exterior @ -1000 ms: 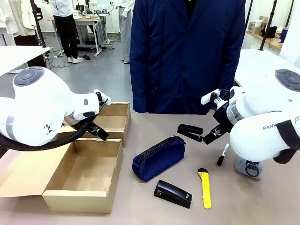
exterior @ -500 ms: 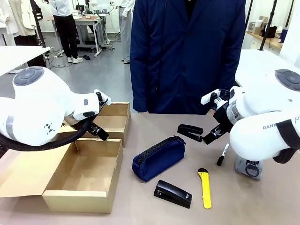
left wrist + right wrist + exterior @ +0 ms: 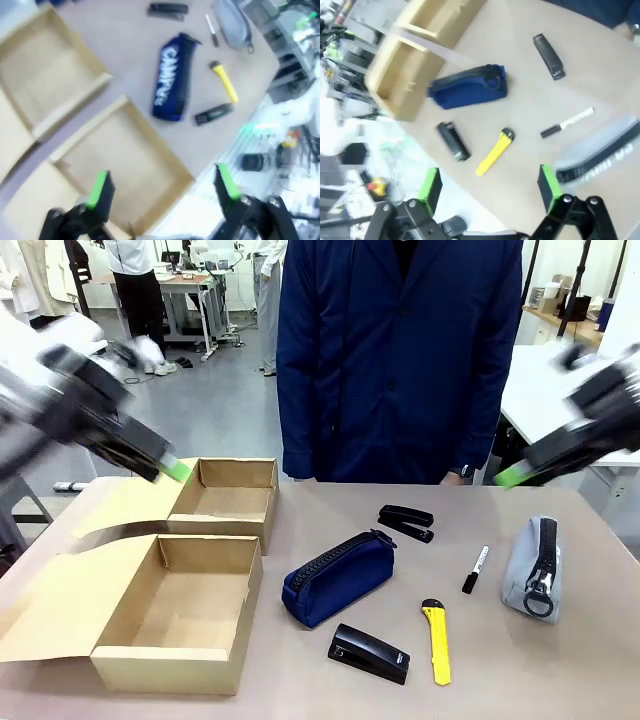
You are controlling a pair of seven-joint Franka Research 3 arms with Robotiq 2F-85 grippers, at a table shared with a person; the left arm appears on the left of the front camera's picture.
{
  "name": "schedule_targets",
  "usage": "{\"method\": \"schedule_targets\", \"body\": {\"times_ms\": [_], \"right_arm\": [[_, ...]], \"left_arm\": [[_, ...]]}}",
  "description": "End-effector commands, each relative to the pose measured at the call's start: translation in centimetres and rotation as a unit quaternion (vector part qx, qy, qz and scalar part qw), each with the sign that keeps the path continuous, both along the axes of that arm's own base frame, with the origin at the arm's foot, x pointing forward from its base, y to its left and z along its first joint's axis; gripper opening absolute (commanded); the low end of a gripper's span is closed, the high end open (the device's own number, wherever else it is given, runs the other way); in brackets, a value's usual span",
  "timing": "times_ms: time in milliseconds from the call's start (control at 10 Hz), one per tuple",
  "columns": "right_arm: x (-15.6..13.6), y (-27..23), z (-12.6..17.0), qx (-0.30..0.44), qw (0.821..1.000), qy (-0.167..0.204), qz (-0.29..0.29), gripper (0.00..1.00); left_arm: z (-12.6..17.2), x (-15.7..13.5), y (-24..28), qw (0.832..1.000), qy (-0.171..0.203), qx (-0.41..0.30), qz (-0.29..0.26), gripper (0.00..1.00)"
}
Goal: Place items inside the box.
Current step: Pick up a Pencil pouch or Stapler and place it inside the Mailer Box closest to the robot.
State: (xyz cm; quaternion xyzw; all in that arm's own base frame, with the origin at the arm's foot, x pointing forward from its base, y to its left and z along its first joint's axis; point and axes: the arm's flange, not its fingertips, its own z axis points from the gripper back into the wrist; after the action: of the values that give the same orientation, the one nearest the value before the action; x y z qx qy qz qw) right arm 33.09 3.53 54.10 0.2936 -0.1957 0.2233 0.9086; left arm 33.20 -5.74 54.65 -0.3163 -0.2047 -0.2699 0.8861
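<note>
On the table lie a navy pouch point(image 3: 338, 578) point(image 3: 172, 82) point(image 3: 467, 87), a far stapler point(image 3: 406, 522), a near stapler point(image 3: 369, 652) point(image 3: 453, 141), a yellow knife point(image 3: 436, 640) point(image 3: 223, 80) and a marker point(image 3: 475, 568) point(image 3: 567, 122). The open cardboard box point(image 3: 185, 615) point(image 3: 125, 165) stands at the left with nothing in it. My left gripper point(image 3: 165, 468) point(image 3: 162, 185) hangs blurred high over the box, open. My right gripper point(image 3: 515, 475) point(image 3: 489, 187) is raised at the right, open, holding nothing.
A grey zippered pouch point(image 3: 535, 565) point(image 3: 600, 147) lies at the table's right end. The box's second tray point(image 3: 235, 495) and flat flaps point(image 3: 50, 610) take up the left side. A person in a dark blue coat point(image 3: 400, 360) stands at the far edge.
Both arms have swung up and outward from low over the table and are blurred with motion. The grey pouch, hidden behind the right arm before, is in sight.
</note>
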Motion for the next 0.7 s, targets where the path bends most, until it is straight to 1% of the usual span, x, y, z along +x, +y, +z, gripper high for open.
{"method": "schedule_targets", "body": {"times_ms": [0, 100, 200, 300, 400, 500, 600], "right_arm": [[-1.1, -12.3, 2.1, 0.106, 0.994, 0.006, -0.019, 1.0], [-2.3, -18.0, 1.4, 0.176, 0.982, 0.003, -0.076, 1.0], [-3.6, -23.1, 0.2, 0.236, 0.963, 0.005, -0.13, 1.0], [-4.5, -27.9, -1.6, 0.302, 0.933, 0.019, -0.195, 1.0], [-5.0, -31.8, -4.1, 0.362, 0.897, 0.041, -0.25, 1.0], [-4.9, -34.6, -6.6, 0.407, 0.853, 0.075, -0.318, 1.0], [-4.1, -35.7, -8.7, 0.416, 0.825, 0.106, -0.369, 1.0]], "left_arm": [[1.6, 1.2, 11.0, 0.984, 0.056, -0.145, 0.086, 1.0], [1.0, 1.2, 17.8, 0.954, 0.075, -0.25, 0.145, 1.0], [-0.6, 0.8, 23.2, 0.921, 0.092, -0.325, 0.191, 1.0], [-3.8, 0.0, 26.4, 0.879, 0.11, -0.396, 0.243, 1.0], [-6.9, -0.5, 27.7, 0.846, 0.127, -0.442, 0.271, 1.0], [-9.9, -0.9, 27.4, 0.822, 0.123, -0.482, 0.279, 1.0], [-12.4, -0.8, 27.4, 0.809, 0.112, -0.503, 0.283, 1.0]]}}
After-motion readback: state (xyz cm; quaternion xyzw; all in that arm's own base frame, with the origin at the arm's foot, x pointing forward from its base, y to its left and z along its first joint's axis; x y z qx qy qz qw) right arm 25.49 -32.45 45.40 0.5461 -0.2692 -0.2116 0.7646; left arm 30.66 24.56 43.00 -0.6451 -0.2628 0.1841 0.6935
